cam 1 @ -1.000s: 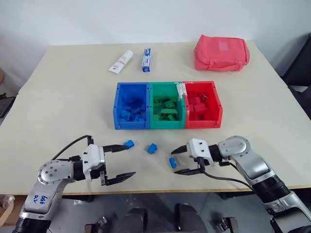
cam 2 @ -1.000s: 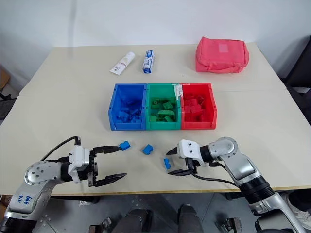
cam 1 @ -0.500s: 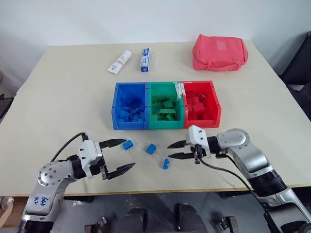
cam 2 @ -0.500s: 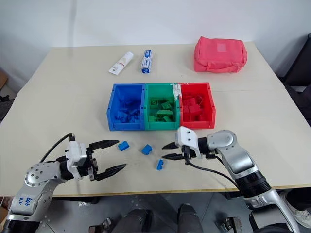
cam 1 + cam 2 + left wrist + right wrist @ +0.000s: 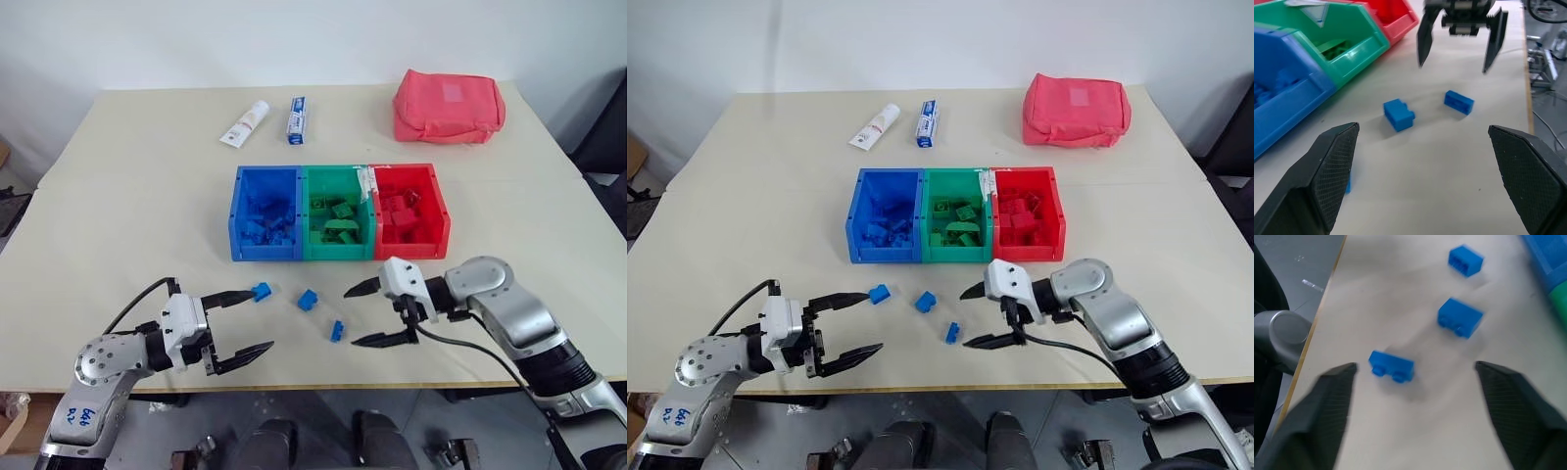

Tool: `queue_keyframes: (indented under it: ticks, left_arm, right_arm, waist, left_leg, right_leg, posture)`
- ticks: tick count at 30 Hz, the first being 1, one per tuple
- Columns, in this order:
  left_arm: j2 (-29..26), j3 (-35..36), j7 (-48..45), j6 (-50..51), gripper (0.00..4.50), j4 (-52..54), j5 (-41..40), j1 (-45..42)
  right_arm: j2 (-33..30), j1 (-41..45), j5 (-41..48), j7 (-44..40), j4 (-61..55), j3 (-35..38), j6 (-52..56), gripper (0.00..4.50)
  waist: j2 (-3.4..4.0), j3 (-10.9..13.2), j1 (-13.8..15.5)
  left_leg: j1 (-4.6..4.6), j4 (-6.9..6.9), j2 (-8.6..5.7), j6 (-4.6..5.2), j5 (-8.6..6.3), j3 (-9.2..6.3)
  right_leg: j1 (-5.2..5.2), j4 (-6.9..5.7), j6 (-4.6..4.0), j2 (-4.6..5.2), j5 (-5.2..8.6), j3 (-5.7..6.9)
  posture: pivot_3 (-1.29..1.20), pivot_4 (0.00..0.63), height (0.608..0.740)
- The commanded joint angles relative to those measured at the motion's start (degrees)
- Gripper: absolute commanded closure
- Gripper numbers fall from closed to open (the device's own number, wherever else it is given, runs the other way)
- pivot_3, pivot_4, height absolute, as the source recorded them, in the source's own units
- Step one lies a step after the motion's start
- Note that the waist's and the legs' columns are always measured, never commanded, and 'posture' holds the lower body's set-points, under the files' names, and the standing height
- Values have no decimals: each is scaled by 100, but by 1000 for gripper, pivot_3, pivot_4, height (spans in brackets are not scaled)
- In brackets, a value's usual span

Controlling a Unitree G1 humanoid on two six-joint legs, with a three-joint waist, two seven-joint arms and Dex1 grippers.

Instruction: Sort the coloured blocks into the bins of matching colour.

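Hovering wide-fingered and empty, right gripper (image 5: 364, 315) lines up on a blue block (image 5: 336, 331) at its 9 o'clock. Left gripper (image 5: 240, 323) is also spread and empty, two more blue blocks (image 5: 260, 290) (image 5: 309, 300) loose on the desk (image 5: 127, 215) at 6 o'clock of the bins (image 5: 339, 251).

three blue blocks (image 5: 310, 300) before bins (image 5: 338, 253)

Blue blocks (image 5: 310, 300); blue-green-red bins (image 5: 338, 251)

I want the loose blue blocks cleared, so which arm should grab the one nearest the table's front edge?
Probably the right: its open pincer stands just beside that blue block, while the left pincer sits farther off, nearer another block.
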State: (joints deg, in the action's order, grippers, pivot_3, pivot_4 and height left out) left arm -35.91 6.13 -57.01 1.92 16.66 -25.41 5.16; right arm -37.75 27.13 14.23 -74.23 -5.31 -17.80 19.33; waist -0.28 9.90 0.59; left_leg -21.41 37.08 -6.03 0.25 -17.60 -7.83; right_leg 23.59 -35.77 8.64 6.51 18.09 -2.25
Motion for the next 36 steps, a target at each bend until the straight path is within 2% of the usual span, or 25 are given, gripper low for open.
queue_keyframes:
  ticks: [1,9,12,19,23,26,29,33,36]
  left_arm:
    - [-46,2,-67,-90,0,18,11,-96]
    - [-136,-55,-263,-75,0,-107,-13,-315]
    - [-155,-54,-322,-60,0,-158,-21,-407]
    - [-130,-58,-375,-47,0,-174,-19,-427]
    - [-27,64,-209,-33,0,-169,-63,-353]
    - [148,343,167,61,0,-82,-218,-226]
    - [322,600,541,171,0,89,-333,-62]
    - [576,919,945,274,0,362,-528,317]
    - [648,1009,935,146,0,384,-491,626]
  right_arm:
    - [205,-125,-187,439,-213,-26,-120,80]
    - [448,-473,-558,754,-113,-329,-302,80]
    - [513,-557,-596,835,-91,-359,-365,686]
    - [461,-584,-579,851,-214,-313,-432,3071]
    - [538,-387,-233,836,-349,-25,-286,3098]
    - [727,39,230,954,-553,264,254,3098]
    - [1177,690,626,1398,-538,530,997,3098]
    - [1792,1755,330,1864,326,471,995,3098]
    - [2344,2576,-149,2546,1540,459,567,3098]
  waist:
    - [0,0,-11]
    - [0,0,-31]
    - [0,0,-54]
    - [0,0,-61]
    - [0,0,-63]
    - [1,1,-95]
    - [1,1,-89]
    - [1,1,-88]
    - [1,0,-87]
  left_leg:
    - [0,1,-1,0,0,1]
    - [1,2,-3,0,0,0]
    - [5,1,-3,0,1,0]
    - [6,-1,-3,0,1,0]
    - [6,0,-3,0,1,0]
    - [6,-1,-1,0,1,2]
    - [6,-1,12,-9,0,4]
    - [5,-4,18,-15,-1,3]
    - [5,-5,17,-14,-1,2]
  right_leg:
    - [0,-1,0,0,0,-1]
    - [0,-4,0,-3,0,0]
    - [-4,-6,0,-5,0,0]
    - [-3,-5,0,-5,0,-1]
    - [-3,-5,0,-5,0,-1]
    - [-1,-7,0,-5,0,-6]
    - [4,-10,-5,-8,-1,-7]
    - [9,-13,-14,-15,-1,-6]
    - [9,-11,-17,-15,-1,0]
  posture:
    - [0,150,740]
    - [0,150,740]
    - [0,150,740]
    - [0,150,740]
    - [0,150,740]
    - [0,150,740]
    - [0,150,740]
    - [0,150,740]
    - [0,150,740]
